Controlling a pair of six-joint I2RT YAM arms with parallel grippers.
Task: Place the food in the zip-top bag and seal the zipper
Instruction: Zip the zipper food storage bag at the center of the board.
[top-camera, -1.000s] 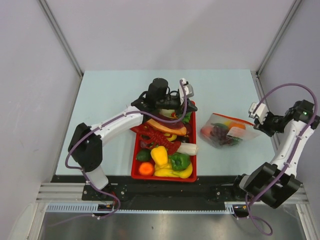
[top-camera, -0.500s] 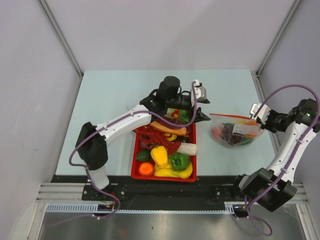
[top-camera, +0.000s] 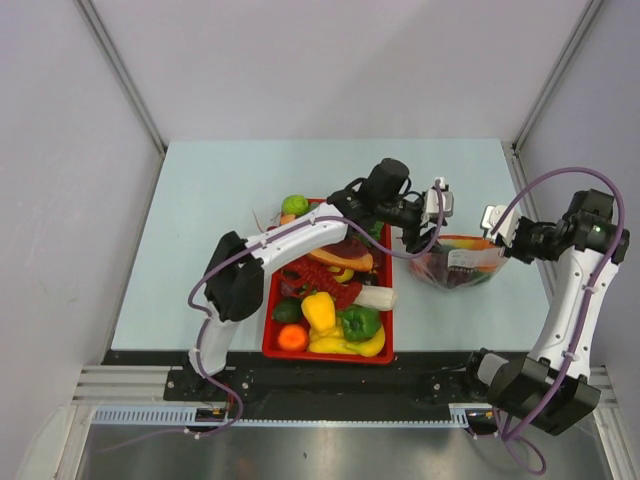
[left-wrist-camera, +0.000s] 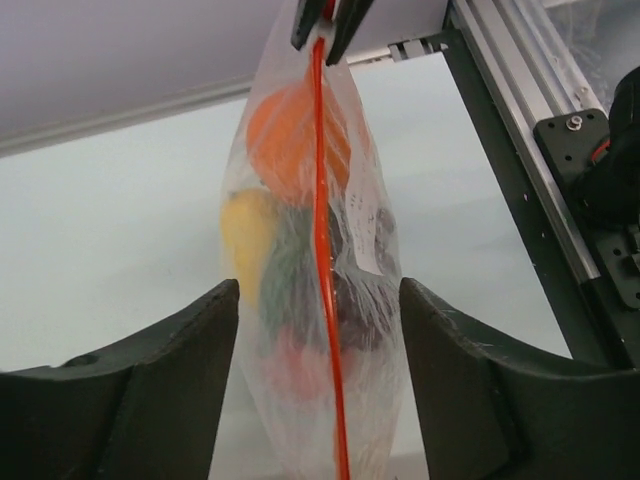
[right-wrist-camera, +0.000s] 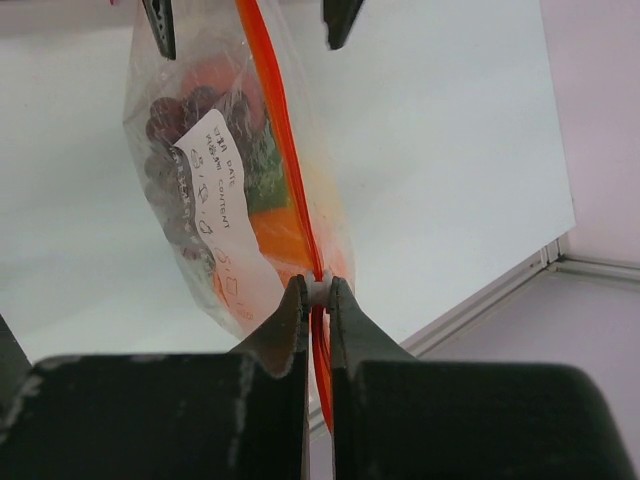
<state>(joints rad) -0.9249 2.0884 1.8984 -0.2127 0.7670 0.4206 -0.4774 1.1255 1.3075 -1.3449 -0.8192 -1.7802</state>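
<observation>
At the table's near middle: a red tray (top-camera: 267, 335) of toys, among them a red lobster (top-camera: 318, 272) and a yellow pepper (top-camera: 319, 310). Just right of it: a clear bag (top-camera: 460, 265) holding an orange (left-wrist-camera: 290, 130), a lemon (left-wrist-camera: 245, 230) and grapes (right-wrist-camera: 175, 120). At its tray-side end, the left gripper (left-wrist-camera: 318, 300), released, has one finger on each side of the bag. At the other end, the right gripper (right-wrist-camera: 317, 290) is clenched on the zipper (right-wrist-camera: 280, 150).
</observation>
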